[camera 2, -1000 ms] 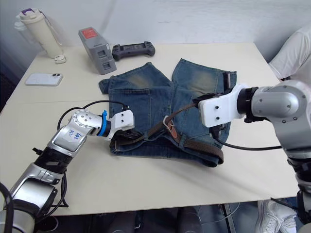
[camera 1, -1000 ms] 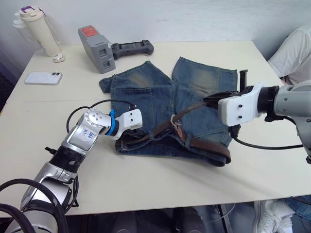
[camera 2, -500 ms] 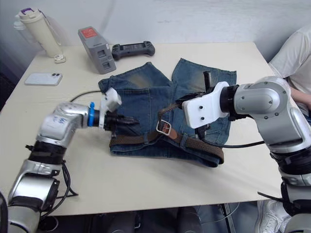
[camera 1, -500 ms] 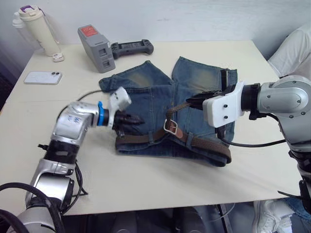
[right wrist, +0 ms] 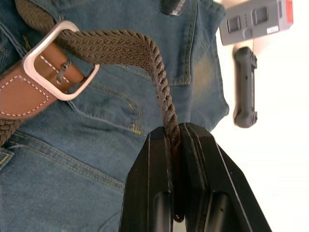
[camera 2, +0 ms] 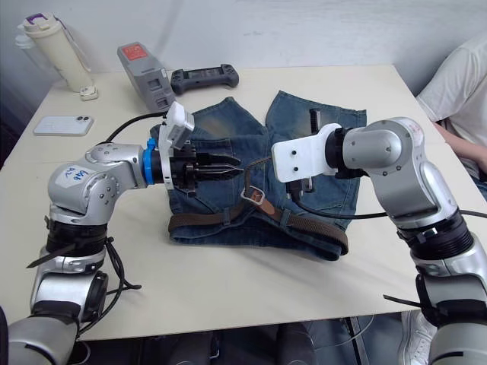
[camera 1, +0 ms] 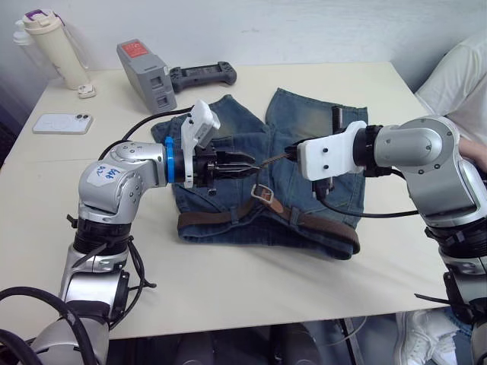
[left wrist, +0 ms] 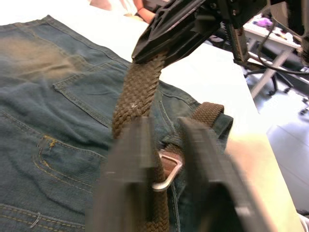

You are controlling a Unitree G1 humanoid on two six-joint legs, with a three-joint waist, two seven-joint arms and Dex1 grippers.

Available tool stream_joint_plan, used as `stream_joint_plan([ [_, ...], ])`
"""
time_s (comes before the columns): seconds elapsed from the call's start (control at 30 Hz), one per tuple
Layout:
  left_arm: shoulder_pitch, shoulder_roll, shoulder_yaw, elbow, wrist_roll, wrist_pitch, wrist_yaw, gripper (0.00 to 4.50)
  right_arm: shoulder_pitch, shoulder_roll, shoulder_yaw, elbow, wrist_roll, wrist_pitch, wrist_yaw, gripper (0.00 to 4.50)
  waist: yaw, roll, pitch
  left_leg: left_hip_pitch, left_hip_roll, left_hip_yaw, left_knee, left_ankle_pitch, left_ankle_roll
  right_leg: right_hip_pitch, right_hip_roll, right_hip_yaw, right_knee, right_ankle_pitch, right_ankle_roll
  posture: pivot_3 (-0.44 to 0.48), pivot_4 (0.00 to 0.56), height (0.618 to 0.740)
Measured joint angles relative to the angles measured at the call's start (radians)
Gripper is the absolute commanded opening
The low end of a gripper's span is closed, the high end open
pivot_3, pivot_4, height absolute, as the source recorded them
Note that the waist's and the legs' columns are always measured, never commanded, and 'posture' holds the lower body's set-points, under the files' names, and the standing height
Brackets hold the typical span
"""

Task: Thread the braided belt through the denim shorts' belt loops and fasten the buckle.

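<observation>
Pinching the braided belt (right wrist: pixel 145 58), right tool (right wrist: pixel 175 140) above denim shorts (camera 1: pixel 304 129)

Phone (camera 1: pixel 62 122), bottle (camera 1: pixel 49 47), grey battery pack (camera 1: pixel 147 65), black controller (camera 1: pixel 202 74), possibly charger (camera 1: pixel 87 92), on table (camera 1: pixel 228 281)

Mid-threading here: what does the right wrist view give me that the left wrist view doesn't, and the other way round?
Right wrist view alone: the grey battery pack and black controller on the table, and the right claw shut on the braided belt. Left wrist view alone: the left claw open, straddling the strap just above the buckle. Both share the belt run through the buckle over the denim shorts.
</observation>
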Motion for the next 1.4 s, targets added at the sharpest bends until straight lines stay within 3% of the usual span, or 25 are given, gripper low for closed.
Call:
stream_joint_plan([
  [0.07, -0.001, 0.013, -0.020, 0.001, 0.032, -0.002, 0.042, 3.82, 0.001, 0.000, 0.000, -0.002, -0.004, 0.013, 0.000, 0.00, 0.000, 0.000, 0.000, 0.000, 0.000, 0.000, 0.000, 0.000, 0.000, 0.000, 0.000, 0.000, 0.000, 0.000, 0.000, 0.000, 0.150, 0.740],
  [0.47, -0.001, -0.085, -0.089, -0.038, 0.073, 0.058, 0.230, 3.82, 0.005, 0.012, 0.004, -0.038, -0.017, 0.085, 0.001, 0.00, -0.001, 0.000, 0.000, 0.000, 0.000, 0.000, 0.000, 0.000, 0.000, 0.000, 0.000, 0.000, 0.000, 0.000, 0.000, 0.000, 0.150, 0.740],
  [0.6, -0.002, -0.096, -0.084, -0.027, 0.074, 0.062, 0.265, 2.68, 0.005, 0.014, 0.004, -0.039, -0.017, 0.092, 0.001, 0.00, 0.001, 0.000, 0.000, 0.000, 0.000, 0.000, 0.000, 0.000, 0.000, 0.000, 0.000, 0.000, 0.000, 0.000, 0.000, 0.000, 0.150, 0.740],
  [0.73, -0.002, -0.109, -0.077, -0.024, 0.072, 0.074, 0.285, 0.74, 0.020, 0.014, 0.004, -0.048, -0.026, 0.098, 0.000, 0.00, 0.001, 0.000, 0.000, 0.000, 0.000, 0.000, 0.000, 0.000, 0.000, 0.000, 0.000, 0.000, 0.000, 0.000, 0.000, 0.000, 0.150, 0.740],
  [0.8, -0.002, -0.108, -0.078, -0.021, 0.072, 0.077, 0.284, 0.03, 0.030, 0.022, 0.000, -0.052, -0.025, 0.121, -0.006, 0.00, 0.001, 0.000, 0.000, 0.000, 0.000, 0.000, 0.000, 0.000, 0.000, 0.000, 0.000, 0.000, 0.000, 0.000, 0.000, 0.000, 0.150, 0.740],
  [0.83, -0.002, -0.108, -0.078, -0.019, 0.072, 0.077, 0.285, 0.03, 0.032, 0.028, -0.003, -0.052, -0.022, 0.135, -0.008, 0.00, 0.001, 0.000, 0.000, 0.000, 0.000, 0.000, 0.000, 0.000, 0.000, 0.000, 0.000, 0.000, 0.000, 0.000, 0.000, 0.000, 0.150, 0.740],
  [0.97, -0.004, -0.115, -0.068, -0.003, 0.066, 0.084, 0.291, 0.00, 0.040, 0.073, -0.043, -0.082, 0.032, 0.227, -0.023, 1.50, -0.001, 0.000, 0.000, 0.000, 0.000, 0.000, -0.001, 0.000, 0.000, 0.000, 0.000, 0.000, 0.000, 0.000, 0.000, 0.000, 0.150, 0.740],
  [1.17, -0.007, -0.169, 0.027, 0.016, 0.003, 0.193, 0.342, 0.00, 0.055, 0.055, -0.123, -0.166, 0.147, 0.360, -0.011, 4.40, 0.004, 0.000, 0.000, 0.000, 0.000, 0.000, 0.000, 0.000, 0.000, 0.000, 0.000, 0.000, 0.000, 0.000, 0.000, 0.000, 0.150, 0.740],
  [1.37, -0.007, -0.279, 0.194, 0.025, -0.069, 0.375, 0.448, 0.00, 0.138, -0.013, -0.223, -0.293, 0.342, 0.646, 0.040, 4.47, 0.002, 0.000, 0.000, 0.000, 0.000, -0.001, 0.000, 0.000, 0.000, 0.001, 0.000, 0.000, -0.001, 0.000, 0.000, 0.000, 0.150, 0.740],
  [1.4, -0.006, -0.298, 0.215, 0.024, -0.077, 0.404, 0.464, 0.00, 0.144, -0.010, -0.227, -0.302, 0.354, 0.667, 0.028, 4.21, 0.000, 0.000, 0.000, 0.001, 0.000, -0.001, -0.001, 0.000, 0.000, 0.001, 0.000, 0.000, 0.000, 0.000, 0.000, 0.000, 0.150, 0.740],
])
